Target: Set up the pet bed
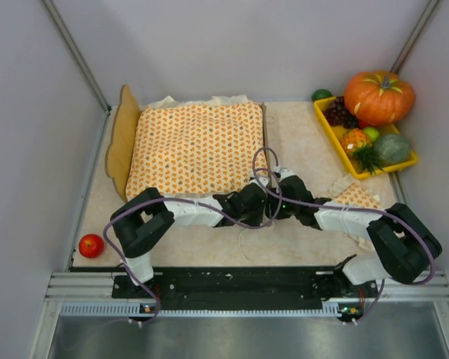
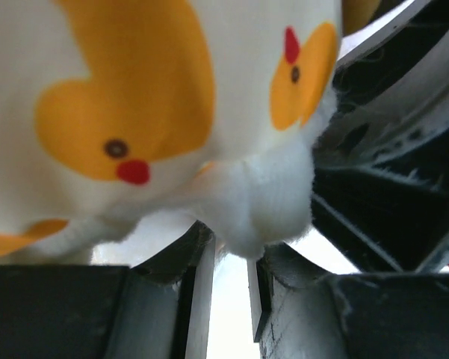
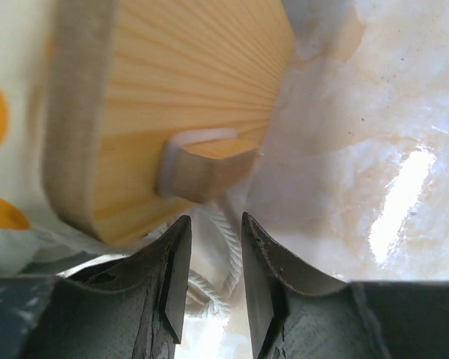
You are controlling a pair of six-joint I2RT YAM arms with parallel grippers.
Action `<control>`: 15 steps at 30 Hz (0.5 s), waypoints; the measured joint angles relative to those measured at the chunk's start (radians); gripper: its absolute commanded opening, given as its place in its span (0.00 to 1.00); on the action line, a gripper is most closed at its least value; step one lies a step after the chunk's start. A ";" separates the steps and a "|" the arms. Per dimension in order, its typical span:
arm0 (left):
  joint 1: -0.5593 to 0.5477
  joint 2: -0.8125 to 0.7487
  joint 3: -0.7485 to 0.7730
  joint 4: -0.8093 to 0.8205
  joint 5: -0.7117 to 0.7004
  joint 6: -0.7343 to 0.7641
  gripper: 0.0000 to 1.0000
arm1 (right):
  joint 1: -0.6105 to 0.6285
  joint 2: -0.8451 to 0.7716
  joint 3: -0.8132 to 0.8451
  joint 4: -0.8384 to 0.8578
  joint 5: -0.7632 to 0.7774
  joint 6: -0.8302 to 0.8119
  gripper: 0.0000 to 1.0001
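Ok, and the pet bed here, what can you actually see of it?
The pet bed is a light-wood frame on the left half of the table, its tall rounded headboard upright at the left end. An orange-dotted bedspread covers the top, hiding the base. The near right corner shows pale grained wood with a small block foot; the right gripper sits just before it, jaws apart.

pet bed (image 1: 120,149): light-wood frame, tall rounded headboard
pose: level, headboard leftward
place: bench (image 1: 302,142), left-centre; base seemingly hidden
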 measured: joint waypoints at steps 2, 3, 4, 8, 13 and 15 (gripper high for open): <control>0.002 0.000 0.000 0.002 0.006 -0.002 0.28 | 0.027 0.009 0.009 -0.001 0.037 0.000 0.34; 0.003 0.000 0.000 0.002 0.006 -0.003 0.28 | 0.042 0.013 0.016 -0.006 0.062 0.001 0.34; 0.004 0.000 0.000 0.002 0.009 -0.006 0.28 | 0.058 0.018 0.023 -0.015 0.089 0.002 0.33; 0.011 0.000 0.000 -0.002 0.010 -0.018 0.28 | 0.117 0.041 0.058 -0.058 0.214 0.031 0.27; 0.016 0.000 -0.002 -0.001 0.014 -0.027 0.28 | 0.166 0.085 0.105 -0.108 0.342 0.079 0.22; 0.021 -0.004 -0.008 0.004 0.026 -0.028 0.29 | 0.166 0.105 0.123 -0.114 0.365 0.098 0.20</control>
